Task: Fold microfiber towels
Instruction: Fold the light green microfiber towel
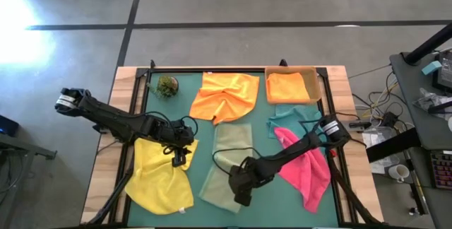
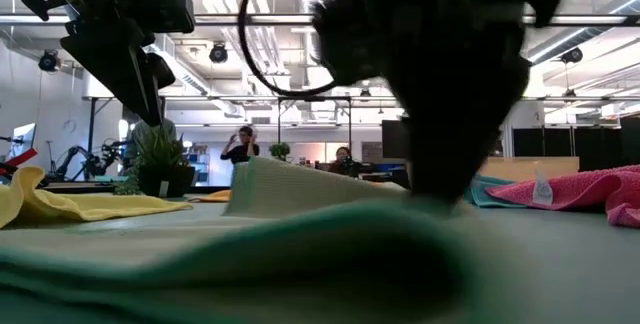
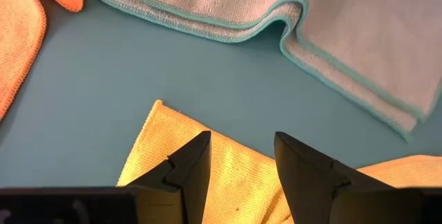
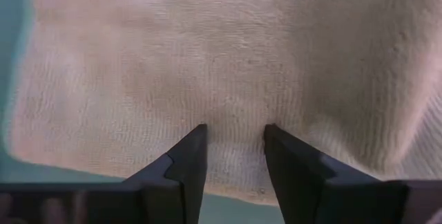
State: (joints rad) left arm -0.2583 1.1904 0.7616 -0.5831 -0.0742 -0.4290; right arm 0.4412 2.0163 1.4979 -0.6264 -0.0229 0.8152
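Right gripper hangs low over the near end of the olive green towel, fingers parted with nothing between them, the cloth filling the wrist view right below. Left gripper sits above the upper corner of the yellow towel, jaws likewise apart and empty; the olive towel's bound edge lies just beyond it across a strip of bare surface. Towels look light, limp and nappy; they should drape and bunch rather than hold a crease, and likely drag on the mat. Best hold seems a pinch at a corner or hemmed edge, not mid-cloth. Olive towel lies rumpled mid-surface, between the yellow one and the pink towel. Teal towel and loose orange towel lie farther back; a second orange towel rests in the tray.
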